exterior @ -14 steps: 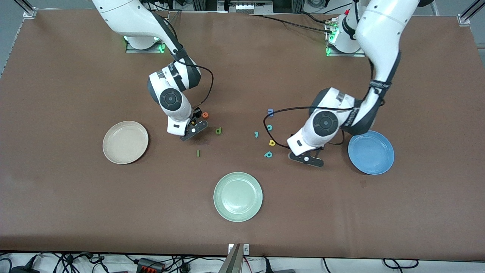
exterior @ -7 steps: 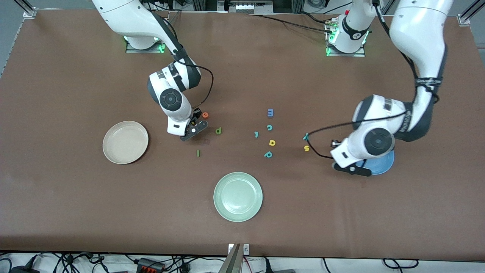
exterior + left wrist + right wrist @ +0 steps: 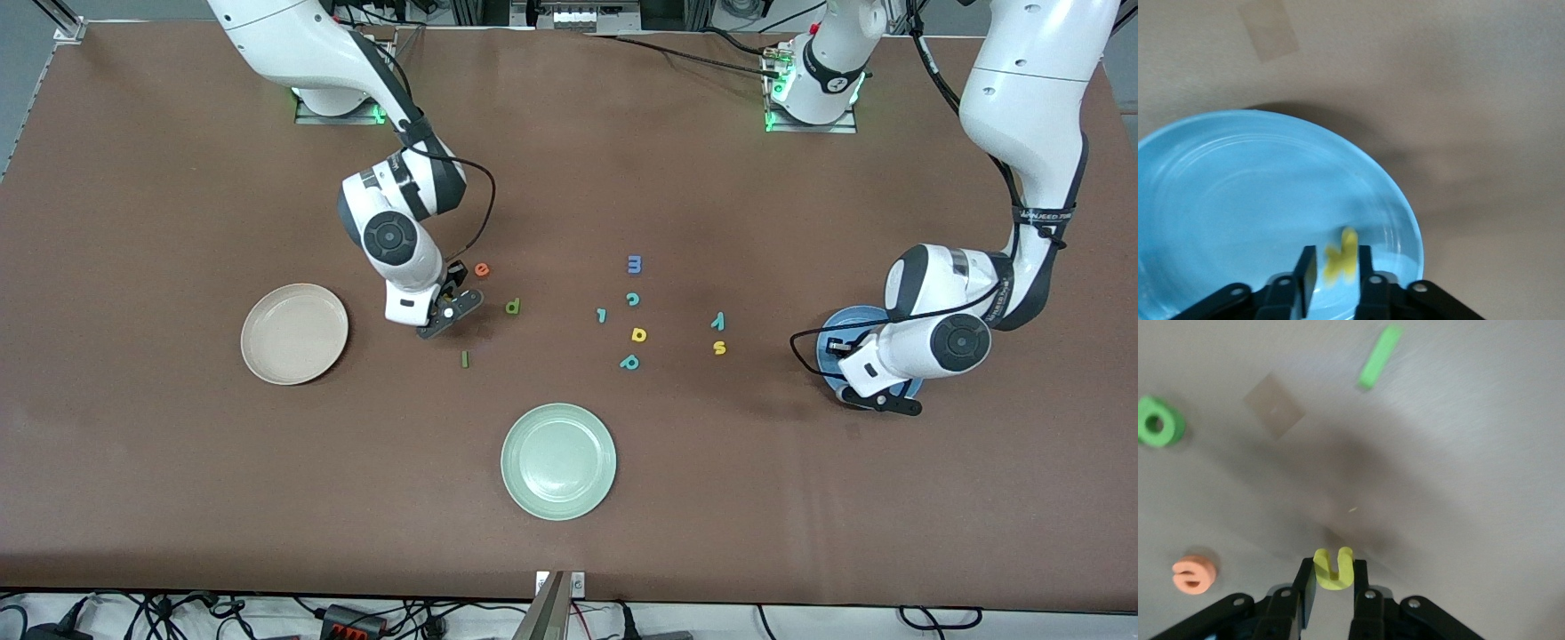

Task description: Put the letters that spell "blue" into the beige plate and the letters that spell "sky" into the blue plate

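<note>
Looking down, you see the left gripper (image 3: 1338, 267) letting go of the yellow k (image 3: 1341, 255) over the blue plate (image 3: 1218, 193). Your right gripper (image 3: 1333, 583) is clamped on the yellow u (image 3: 1333, 568) between its fingers.

A small yellow foam k (image 3: 1341, 262) sits between the black fingers (image 3: 1305, 270) over the plain bright blue round plate (image 3: 1218, 200). A yellow foam u (image 3: 1333, 567) sits between the other black fingers (image 3: 1305, 587); nearby lie an orange e (image 3: 1194, 574), a green b (image 3: 1159, 421) and a green bar l (image 3: 1379, 357).

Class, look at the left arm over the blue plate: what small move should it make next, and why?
Probably keep opening the left gripper: it is already letting go of the yellow k directly over the blue plate, so releasing should drop the letter inside.
</note>
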Robot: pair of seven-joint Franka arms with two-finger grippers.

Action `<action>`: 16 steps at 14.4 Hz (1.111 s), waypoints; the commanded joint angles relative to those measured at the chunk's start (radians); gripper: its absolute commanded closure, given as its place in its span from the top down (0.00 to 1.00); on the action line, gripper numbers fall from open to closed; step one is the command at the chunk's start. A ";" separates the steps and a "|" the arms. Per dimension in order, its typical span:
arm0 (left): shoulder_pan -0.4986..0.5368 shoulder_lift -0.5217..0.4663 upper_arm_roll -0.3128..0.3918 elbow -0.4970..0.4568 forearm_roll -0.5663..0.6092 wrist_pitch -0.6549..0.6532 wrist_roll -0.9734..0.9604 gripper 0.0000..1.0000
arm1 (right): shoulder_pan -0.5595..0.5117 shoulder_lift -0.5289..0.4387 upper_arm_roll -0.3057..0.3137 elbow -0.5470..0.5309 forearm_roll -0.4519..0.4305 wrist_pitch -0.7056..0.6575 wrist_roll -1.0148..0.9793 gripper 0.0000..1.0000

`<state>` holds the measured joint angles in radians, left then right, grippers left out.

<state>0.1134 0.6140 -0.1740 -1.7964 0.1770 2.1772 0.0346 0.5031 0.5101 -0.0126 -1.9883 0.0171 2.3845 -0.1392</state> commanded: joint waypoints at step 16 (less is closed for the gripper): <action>-0.202 0.056 -0.160 0.015 0.095 0.122 -0.625 1.00 | -0.406 -0.041 -0.004 -0.012 -0.020 -0.188 -0.043 0.99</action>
<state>-0.0932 0.6574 -0.3354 -1.7901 0.2421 2.2791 -0.5365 0.1097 0.4767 -0.0276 -2.0036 0.0118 2.1922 -0.1920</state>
